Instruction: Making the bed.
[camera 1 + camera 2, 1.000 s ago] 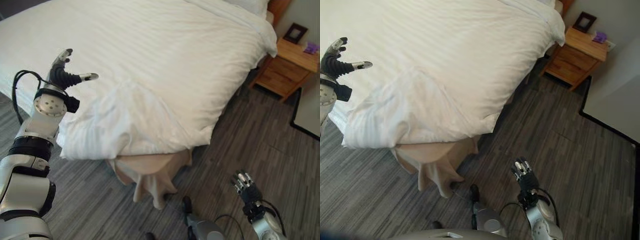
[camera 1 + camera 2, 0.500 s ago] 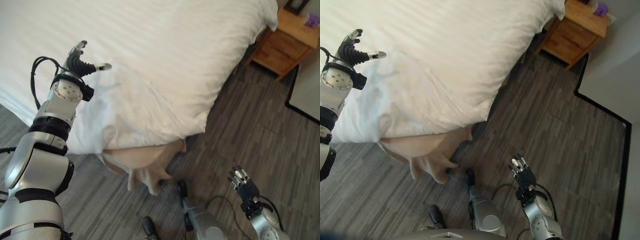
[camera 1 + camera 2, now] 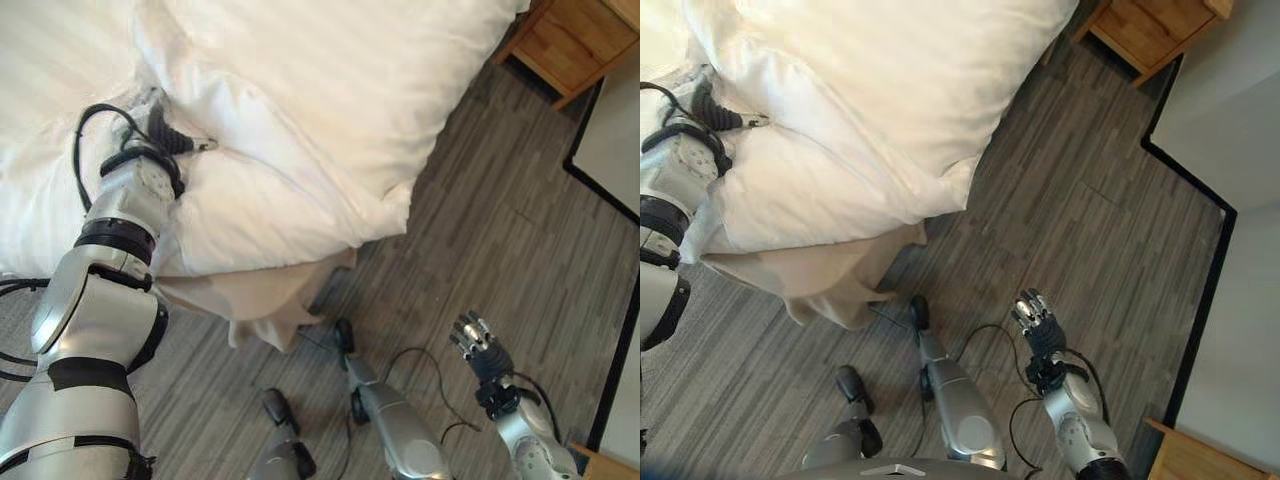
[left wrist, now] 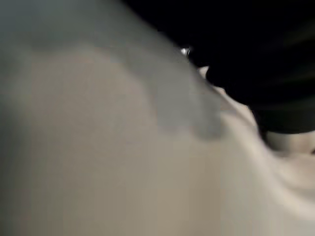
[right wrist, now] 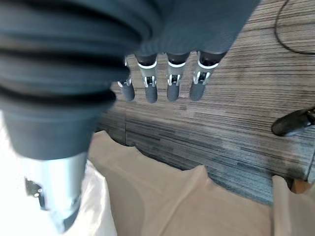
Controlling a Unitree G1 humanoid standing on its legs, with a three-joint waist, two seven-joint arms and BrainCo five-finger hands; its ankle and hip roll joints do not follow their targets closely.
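Covering most of the upper left of the head views, the bed (image 3: pixel 330 60) carries a white duvet (image 3: pixel 280 200) whose rumpled corner hangs over the mattress edge. Below that corner a beige bed skirt (image 3: pixel 270 305) droops to the grey plank floor (image 3: pixel 480 230), which lies open from the bed's edge across to the dark skirting by the wall. At the upper right, a wooden nightstand (image 3: pixel 575 40) is cut off by the frame's edge, standing just beside the bed's far side.

On the duvet near its corner sits the left hand (image 3: pixel 165 135), pressed into a fold; its thumb sticks out sideways, but the fingers are sunk in the cloth, so whether they grip it cannot be told. Its wrist view gives only blurred pale fabric and the dark cover.

Low at the right, well apart from the bed, the right hand (image 3: pixel 1035 318) hangs over the floor, its fingers (image 5: pixel 170 88) straight and side by side, holding nothing.
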